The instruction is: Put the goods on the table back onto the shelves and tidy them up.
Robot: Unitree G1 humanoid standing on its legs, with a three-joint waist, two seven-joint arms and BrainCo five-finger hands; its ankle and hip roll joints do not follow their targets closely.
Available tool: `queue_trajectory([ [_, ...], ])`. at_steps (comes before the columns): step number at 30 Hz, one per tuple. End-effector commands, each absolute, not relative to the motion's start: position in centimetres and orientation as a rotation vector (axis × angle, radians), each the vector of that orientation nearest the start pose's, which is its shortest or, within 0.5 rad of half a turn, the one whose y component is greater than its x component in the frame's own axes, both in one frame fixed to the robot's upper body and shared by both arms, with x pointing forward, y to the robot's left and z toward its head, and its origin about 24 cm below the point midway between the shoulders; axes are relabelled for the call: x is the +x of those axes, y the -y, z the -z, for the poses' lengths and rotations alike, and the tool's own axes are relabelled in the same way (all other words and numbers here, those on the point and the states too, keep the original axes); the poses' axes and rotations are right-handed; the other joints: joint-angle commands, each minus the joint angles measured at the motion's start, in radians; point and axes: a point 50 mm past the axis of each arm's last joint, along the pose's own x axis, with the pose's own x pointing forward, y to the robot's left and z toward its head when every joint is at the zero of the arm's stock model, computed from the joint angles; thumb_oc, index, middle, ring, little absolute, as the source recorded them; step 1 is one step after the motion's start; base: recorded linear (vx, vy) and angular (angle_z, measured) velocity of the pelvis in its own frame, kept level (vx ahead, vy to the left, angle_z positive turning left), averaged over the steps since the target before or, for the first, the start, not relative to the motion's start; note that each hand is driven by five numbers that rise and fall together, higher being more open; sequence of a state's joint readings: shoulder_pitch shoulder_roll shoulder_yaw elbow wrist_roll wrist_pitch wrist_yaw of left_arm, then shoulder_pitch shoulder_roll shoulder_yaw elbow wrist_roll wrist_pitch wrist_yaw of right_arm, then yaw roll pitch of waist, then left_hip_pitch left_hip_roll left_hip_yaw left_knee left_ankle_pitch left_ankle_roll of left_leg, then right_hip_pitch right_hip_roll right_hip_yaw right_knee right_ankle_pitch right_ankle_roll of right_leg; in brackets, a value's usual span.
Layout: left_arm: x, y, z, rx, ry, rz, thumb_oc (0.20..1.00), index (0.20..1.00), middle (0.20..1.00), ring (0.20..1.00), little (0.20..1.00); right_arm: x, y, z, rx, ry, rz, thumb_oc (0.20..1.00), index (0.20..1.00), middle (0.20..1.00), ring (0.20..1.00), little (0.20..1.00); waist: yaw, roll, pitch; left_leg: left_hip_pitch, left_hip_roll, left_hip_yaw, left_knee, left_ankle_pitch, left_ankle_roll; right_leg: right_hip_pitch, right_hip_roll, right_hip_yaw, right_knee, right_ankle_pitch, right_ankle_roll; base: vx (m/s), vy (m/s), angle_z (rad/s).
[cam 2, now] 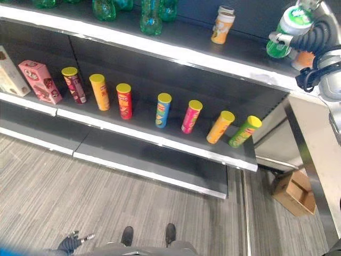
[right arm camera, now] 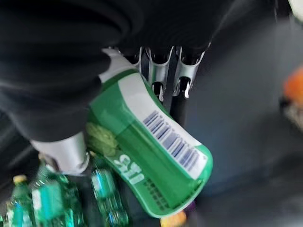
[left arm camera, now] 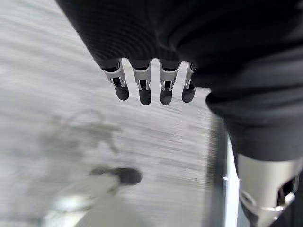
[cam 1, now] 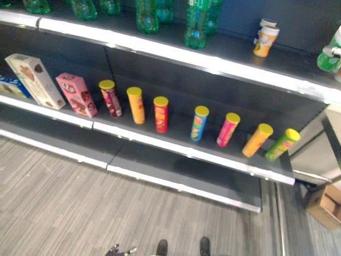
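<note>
Up at the top shelf (cam 2: 213, 58), right hand (cam 2: 298, 26) fingers (right arm camera: 158, 71) wrapped round green-and-white bottle (right arm camera: 151, 156), barcode showing, left hand (left arm camera: 151, 90) fingers loose.

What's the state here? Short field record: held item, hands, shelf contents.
held item: green bottle, gripped in right hand, up at the top shelf's right end
left hand: low over the floor, fingers straight, holding nothing
top shelf: green bottles at the left, an orange-and-white cup standing apart
middle shelf: seven yellow-lidded chip cans in a row, pink box and white box to their left
floor: cardboard box beside the shelf unit
</note>
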State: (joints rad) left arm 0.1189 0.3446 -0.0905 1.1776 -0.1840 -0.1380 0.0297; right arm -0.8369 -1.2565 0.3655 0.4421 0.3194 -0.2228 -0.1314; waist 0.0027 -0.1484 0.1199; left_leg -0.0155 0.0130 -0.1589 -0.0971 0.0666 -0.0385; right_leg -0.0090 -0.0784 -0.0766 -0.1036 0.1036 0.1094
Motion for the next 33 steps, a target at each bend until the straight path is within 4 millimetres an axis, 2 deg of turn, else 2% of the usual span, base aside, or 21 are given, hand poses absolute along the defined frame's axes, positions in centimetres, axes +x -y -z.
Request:
queue_trajectory([
  [1,8.1,-29.1,14.0,0.244,-1.071,-0.271,1.0,1.0,1.0,1.0,1.0,30.4,32.3,-36.3,-0.863,0.654,0.338,0.2,0.2,0.2,0.2,0.2,0.022,-0.01,-0.032,0.038,0.083,0.027,0.013,-0.075,-0.085,0.006,-0.027,0.016,0.041,-0.076,0.043,0.06,-0.137,0.37],
  [5,8.1,-28.6,14.2,0.222,-1.072,-0.267,1.0,1.0,1.0,1.0,1.0,31.5,32.0,-36.5,-0.832,0.625,0.325,0.2,0.2,0.2,0.2,0.2,0.027,-0.005,-0.044,0.027,0.101,-0.003,0.01,-0.06,-0.105,0.029,-0.012,-0.032,0.04,-0.099,0.028,0.06,-0.153,0.32],
  [10,8.9,-27.9,14.2,0.203,-1.047,-0.257,1.0,1.0,1.0,1.0,1.0,32.1,32.2,-36.8,-0.768,0.608,0.338,0.2,0.2,0.2,0.2,0.2,0.035,0.003,-0.044,0.005,0.106,0.009,0.01,-0.034,-0.119,0.058,-0.013,-0.098,0.038,-0.118,0.02,0.04,-0.104,0.41],
  [13,8.9,-27.4,14.3,0.199,-1.045,-0.24,1.0,1.0,1.0,1.0,1.0,33.6,31.0,-36.4,-0.767,0.571,0.312,0.2,0.2,0.2,0.2,0.2,0.04,0.014,-0.053,0.017,0.109,0.027,0.01,-0.039,-0.119,0.078,-0.009,-0.1,0.035,-0.123,0.014,0.04,-0.047,0.44],
  [16,9.3,-27.1,14.2,0.201,-1.03,-0.221,1.0,1.0,1.0,1.0,1.0,34.1,30.3,-36.4,-0.776,0.567,0.295,0.2,0.2,0.2,0.2,0.2,0.041,0.02,-0.056,0.02,0.113,0.032,0.01,-0.037,-0.121,0.083,-0.007,-0.106,0.035,-0.131,0.009,0.02,-0.025,-0.03],
  [22,9.8,-26.8,14.2,0.198,-1.015,-0.211,1.0,1.0,1.0,1.0,1.0,35.3,30.2,-35.1,-0.745,0.526,0.309,0.2,0.2,0.2,0.2,0.2,0.043,0.025,-0.058,0.028,0.114,0.038,0.01,-0.041,-0.119,0.085,-0.007,-0.106,0.035,-0.13,0.008,0.0,-0.008,-0.02],
  [26,10.0,-26.6,14.1,0.198,-1.006,-0.205,1.0,1.0,1.0,1.0,1.0,36.5,30.1,-34.0,-0.8,0.456,0.348,0.2,0.2,0.2,0.2,0.2,0.052,0.031,-0.062,0.035,0.112,0.045,0.01,-0.045,-0.117,0.09,-0.008,-0.101,0.027,-0.127,0.008,0.0,-0.004,-0.02],
  [27,10.4,-26.5,14.0,0.199,-0.991,-0.197,1.0,1.0,1.0,1.0,1.0,36.9,30.2,-33.5,-0.839,0.421,0.373,0.2,0.2,0.2,0.2,0.2,0.058,0.035,-0.064,0.035,0.111,0.046,0.01,-0.044,-0.117,0.092,-0.009,-0.103,0.026,-0.127,0.01,0.0,0.0,0.0],
  [33,11.5,-26.0,13.8,0.197,-0.957,-0.183,1.0,1.0,1.0,1.0,1.0,37.9,30.2,-32.1,-0.832,0.347,0.399,0.2,0.2,0.2,0.2,0.2,0.072,0.046,-0.069,0.031,0.106,0.032,0.01,-0.043,-0.117,0.101,-0.011,-0.119,0.026,-0.134,0.008,0.0,-0.002,0.01],
])
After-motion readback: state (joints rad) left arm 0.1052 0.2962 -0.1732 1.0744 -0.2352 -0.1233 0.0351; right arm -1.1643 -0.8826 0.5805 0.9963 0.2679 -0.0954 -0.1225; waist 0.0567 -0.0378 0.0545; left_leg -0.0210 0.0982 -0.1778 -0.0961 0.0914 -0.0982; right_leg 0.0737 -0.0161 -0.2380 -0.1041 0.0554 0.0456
